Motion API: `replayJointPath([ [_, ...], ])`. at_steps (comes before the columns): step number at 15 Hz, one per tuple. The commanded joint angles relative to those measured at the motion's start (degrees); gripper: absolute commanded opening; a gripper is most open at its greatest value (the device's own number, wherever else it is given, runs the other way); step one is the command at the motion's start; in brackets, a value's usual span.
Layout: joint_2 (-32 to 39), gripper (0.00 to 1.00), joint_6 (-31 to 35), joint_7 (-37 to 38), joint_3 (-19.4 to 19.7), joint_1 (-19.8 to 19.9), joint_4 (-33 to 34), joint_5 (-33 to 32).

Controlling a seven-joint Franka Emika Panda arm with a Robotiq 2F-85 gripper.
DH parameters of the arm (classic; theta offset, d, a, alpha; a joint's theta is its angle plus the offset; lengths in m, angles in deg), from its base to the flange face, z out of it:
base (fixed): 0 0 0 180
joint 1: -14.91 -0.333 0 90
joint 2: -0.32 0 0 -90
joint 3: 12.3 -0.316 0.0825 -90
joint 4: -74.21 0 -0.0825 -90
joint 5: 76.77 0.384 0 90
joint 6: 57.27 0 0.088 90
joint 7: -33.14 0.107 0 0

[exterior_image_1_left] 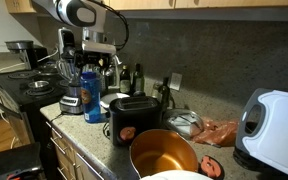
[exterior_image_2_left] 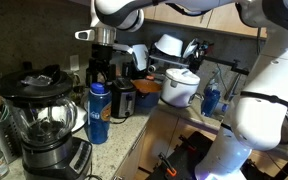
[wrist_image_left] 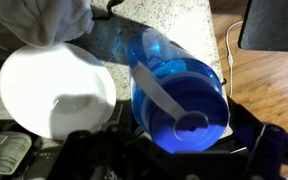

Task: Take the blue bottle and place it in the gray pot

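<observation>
- Granite, I think, grey and speckled: is this the counter (exterior_image_1_left: 92,137)?
- Yes. It runs along a dark wall (exterior_image_1_left: 209,50), under wooden cabinets (exterior_image_1_left: 214,4). At its far end stands a black stove (exterior_image_1_left: 24,85).
- And what stands on the counter?
- The biggest thing is the gray pot (exterior_image_1_left: 164,153), near the front edge, shiny copper-orange inside. Just behind it is the black toaster (exterior_image_1_left: 134,115). Further along, next to the stove, is the blender (exterior_image_1_left: 72,92).
- Where is the blue bottle?
- The blue bottle (exterior_image_1_left: 92,95) stands upright on the counter, just beside the blender and well apart from the pot. In the wrist view a white plate (wrist_image_left: 54,90) lies close to it.
- And the gripper?
- The gripper (exterior_image_1_left: 96,56) hangs directly over the top of the bottle. In the wrist view its dark fingers (wrist_image_left: 259,145) are spread apart, one on each side of the bottle. They do not seem to press it.
</observation>
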Motion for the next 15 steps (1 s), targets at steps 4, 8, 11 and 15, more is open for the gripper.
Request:
replayJointPath([
  [4, -1.63, 0.66, -0.25, -1.37, -0.07, 0.56, -1.44, 1.72],
  [8, -1.52, 0.51, -0.18, -1.45, -0.03, 0.65, -1.51, 2.27],
  [11, -1.72, 0.51, -0.28, -1.29, 0.11, 0.86, -1.38, 2.41],
  [15, -2.93, 0.51, -1.15, 2.05, 1.40, 2.04, -0.53, 2.06],
])
